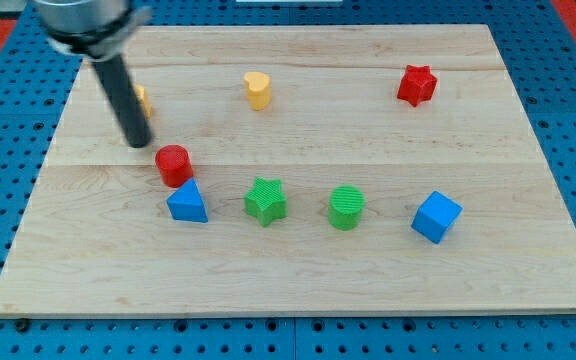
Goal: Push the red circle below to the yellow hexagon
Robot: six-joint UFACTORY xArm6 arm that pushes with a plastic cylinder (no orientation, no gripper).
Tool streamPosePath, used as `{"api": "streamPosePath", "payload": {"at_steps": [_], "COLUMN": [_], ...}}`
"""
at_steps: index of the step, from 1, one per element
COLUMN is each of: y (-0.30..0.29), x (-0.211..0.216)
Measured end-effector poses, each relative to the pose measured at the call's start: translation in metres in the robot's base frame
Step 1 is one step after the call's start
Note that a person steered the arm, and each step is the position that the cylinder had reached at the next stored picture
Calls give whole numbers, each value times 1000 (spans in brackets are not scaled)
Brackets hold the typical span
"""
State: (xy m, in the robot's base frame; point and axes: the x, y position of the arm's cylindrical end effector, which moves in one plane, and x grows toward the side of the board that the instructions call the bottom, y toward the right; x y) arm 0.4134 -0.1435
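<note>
The red circle (173, 164) sits on the wooden board at the view's left-centre, just above the blue triangle (187, 203). The yellow hexagon (141, 99) lies up and left of it, mostly hidden behind my rod. My tip (140, 142) rests on the board up and left of the red circle, a small gap apart, and just below the yellow hexagon.
A yellow heart (258, 89) is at top centre and a red star (417, 85) at top right. A green star (266, 200), a green circle (346, 207) and a blue cube (436, 216) form a row to the right of the blue triangle. The board's left edge (52, 160) is near.
</note>
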Motion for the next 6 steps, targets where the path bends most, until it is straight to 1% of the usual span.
{"api": "streamPosePath", "payload": {"at_steps": [1, 2, 3, 4, 5, 6], "y": [56, 48, 46, 35, 41, -29], "x": [21, 35, 62, 53, 60, 50]}}
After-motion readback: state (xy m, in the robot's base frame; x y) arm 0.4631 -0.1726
